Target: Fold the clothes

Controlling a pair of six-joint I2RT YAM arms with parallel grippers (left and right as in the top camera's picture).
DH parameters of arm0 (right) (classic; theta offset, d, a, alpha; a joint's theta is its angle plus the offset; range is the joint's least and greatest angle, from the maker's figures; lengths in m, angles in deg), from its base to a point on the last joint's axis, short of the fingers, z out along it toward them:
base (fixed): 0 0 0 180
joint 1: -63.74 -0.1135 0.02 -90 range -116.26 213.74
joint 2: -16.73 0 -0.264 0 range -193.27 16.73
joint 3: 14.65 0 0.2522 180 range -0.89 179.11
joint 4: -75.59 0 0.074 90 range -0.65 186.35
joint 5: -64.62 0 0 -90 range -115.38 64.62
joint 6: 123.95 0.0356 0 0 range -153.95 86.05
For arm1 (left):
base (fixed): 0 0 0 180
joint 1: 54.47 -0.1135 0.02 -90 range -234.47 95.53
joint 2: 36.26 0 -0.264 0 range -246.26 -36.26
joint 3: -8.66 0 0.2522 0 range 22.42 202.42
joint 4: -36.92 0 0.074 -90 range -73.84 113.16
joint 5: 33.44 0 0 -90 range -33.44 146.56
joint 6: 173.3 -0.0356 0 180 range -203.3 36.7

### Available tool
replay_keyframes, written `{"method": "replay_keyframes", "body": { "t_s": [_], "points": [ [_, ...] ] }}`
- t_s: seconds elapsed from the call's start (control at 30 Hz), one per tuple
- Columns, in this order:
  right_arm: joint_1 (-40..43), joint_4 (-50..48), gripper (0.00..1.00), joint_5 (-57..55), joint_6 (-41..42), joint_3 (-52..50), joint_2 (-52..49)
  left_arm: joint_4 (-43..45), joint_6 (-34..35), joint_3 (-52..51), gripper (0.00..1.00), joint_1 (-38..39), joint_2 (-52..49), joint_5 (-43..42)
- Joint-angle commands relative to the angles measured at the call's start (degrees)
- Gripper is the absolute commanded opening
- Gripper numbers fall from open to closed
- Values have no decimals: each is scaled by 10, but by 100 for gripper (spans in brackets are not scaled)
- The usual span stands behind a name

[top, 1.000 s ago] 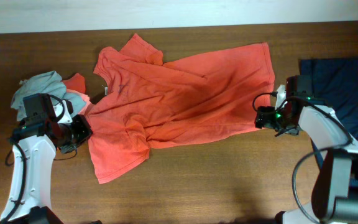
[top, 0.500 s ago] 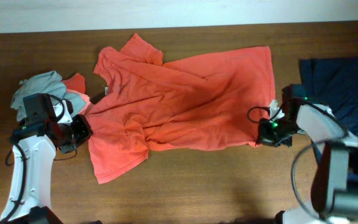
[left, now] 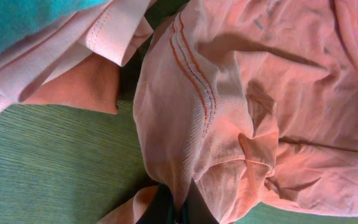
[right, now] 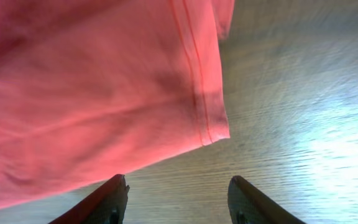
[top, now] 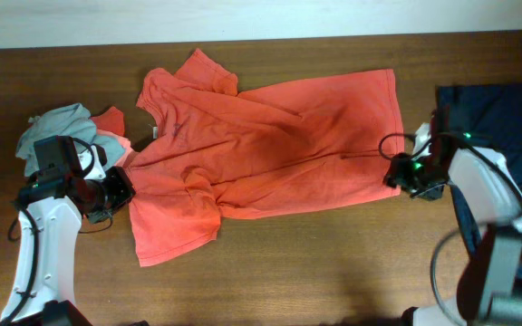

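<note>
Flattening looks like the step in hand: you have the T-shirt (top: 270,154) lying across the middle of the table (top: 288,272), rumpled, one sleeve bunched toward the far edge, and no fold made yet. Near the left edge a grey garment (top: 57,122) and a salmon garment (top: 109,118) lie heaped, touching the T-shirt. Your left gripper (top: 120,188) sits just beside that heap, its fingers (left: 160,208) pressed together on a pinch of the T-shirt's cloth; the wrist view shows fabric gathered into them. Toward the right edge, your right gripper (right: 178,180) hovers over bare wood just off the hem corner (right: 213,127), its fingers (right: 114,199) apart, with nothing between them and nothing touched. A navy garment (top: 497,109) lies at the right edge. Next, I judge, you need to bring the right fingers onto that hem corner, close on it, and draw away from the left grip so the cloth pulls flat before any folding.
</note>
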Motion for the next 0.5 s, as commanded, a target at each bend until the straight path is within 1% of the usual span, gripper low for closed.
{"method": "replay_keyframes", "body": {
  "t_s": [0.0,0.13,0.3,0.47],
  "points": [
    [1,23,57,-9,-10,-2,-38,1,-11,-1,0,1,5,-6],
    [0,24,58,-9,-25,-2,-50,2,-11,-1,0,1,5,-6],
    [0,-2,65,-9,-25,-6,-54,1,-11,-2,0,1,5,-6],
    [0,-38,65,-1,-25,-13,-82,2,-11,-2,1,1,5,-6]
  ]
}}
